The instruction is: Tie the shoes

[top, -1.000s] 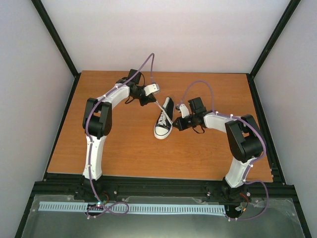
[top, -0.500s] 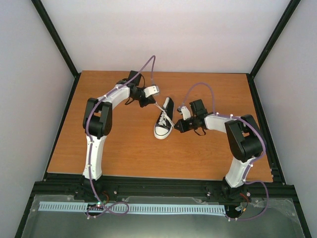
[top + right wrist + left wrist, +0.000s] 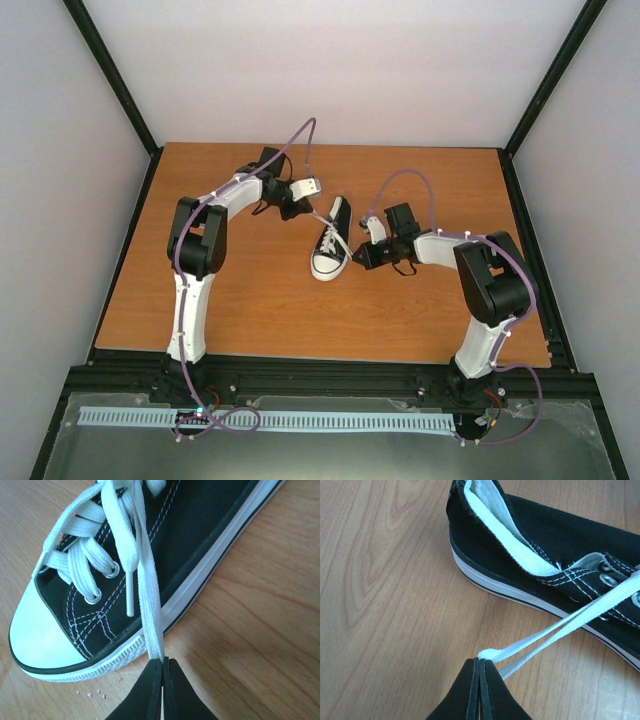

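A small black canvas sneaker (image 3: pixel 331 243) with white sole, toe cap and white laces lies mid-table, toe toward me. It also shows in the left wrist view (image 3: pixel 555 545) and the right wrist view (image 3: pixel 165 545). My left gripper (image 3: pixel 304 209) sits just left of the heel, shut on a folded loop of lace (image 3: pixel 560 627) pulled taut from the upper eyelets. My right gripper (image 3: pixel 355 257) sits at the shoe's right side near the toe, shut on another lace strand (image 3: pixel 150 610) that runs over the sole to the fingertips (image 3: pixel 172 672).
The wooden table (image 3: pixel 250 310) lies inside a black frame with white walls on three sides. A few small crumbs (image 3: pixel 90 694) lie on the wood by the toe cap. Purple cables loop above both arms.
My left gripper has lowered slightly, still holding its lace loop. My right gripper has shifted slightly down and to the right of the shoe, holding its lace.
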Tool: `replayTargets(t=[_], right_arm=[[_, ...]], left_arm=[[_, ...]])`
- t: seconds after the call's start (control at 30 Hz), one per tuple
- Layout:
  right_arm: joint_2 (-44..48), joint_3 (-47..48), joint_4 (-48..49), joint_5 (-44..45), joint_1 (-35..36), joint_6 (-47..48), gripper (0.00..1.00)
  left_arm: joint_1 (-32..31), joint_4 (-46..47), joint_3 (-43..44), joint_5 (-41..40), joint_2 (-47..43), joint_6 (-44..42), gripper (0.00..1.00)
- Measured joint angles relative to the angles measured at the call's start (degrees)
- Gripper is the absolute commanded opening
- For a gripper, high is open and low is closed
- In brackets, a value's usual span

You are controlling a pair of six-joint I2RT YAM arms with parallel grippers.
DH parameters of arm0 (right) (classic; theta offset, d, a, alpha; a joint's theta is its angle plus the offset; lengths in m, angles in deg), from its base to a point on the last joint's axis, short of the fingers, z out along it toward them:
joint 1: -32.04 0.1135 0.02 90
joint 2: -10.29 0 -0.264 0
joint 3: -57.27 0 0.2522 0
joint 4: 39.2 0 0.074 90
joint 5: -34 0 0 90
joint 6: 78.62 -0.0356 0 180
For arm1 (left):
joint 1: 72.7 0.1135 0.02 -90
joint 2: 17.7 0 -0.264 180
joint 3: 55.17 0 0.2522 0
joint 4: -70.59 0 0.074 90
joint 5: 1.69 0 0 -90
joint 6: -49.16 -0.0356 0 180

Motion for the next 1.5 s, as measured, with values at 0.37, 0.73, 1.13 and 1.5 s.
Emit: replayTargets(t=[0.37, 0.73, 1.13, 1.5], right_arm=[[0.00, -1.92, 2.05, -0.37, -0.17, -1.03, 0.03], [-0.22, 3.76, -0.59, 2.21, -4.92, -1.25, 0.03], [-5.49, 5.90, 0.07, 1.73, -5.90, -1.77, 0.03], [-5.22, 5.90, 0.39, -2.01, -6.69, -1.25, 0.30]], left_arm=[[0.00, 0.09, -0.48, 0.35, 0.00, -0.92, 0.01], [0.59, -3.04, -11.82, 0.70, -5.44, -13.75, 0.01], [0.52, 6.60, -23.04, -0.33, -12.85, -17.31, 0.01], [0.50, 11.08, -26.08, 0.46, -14.05, -15.82, 0.59]])
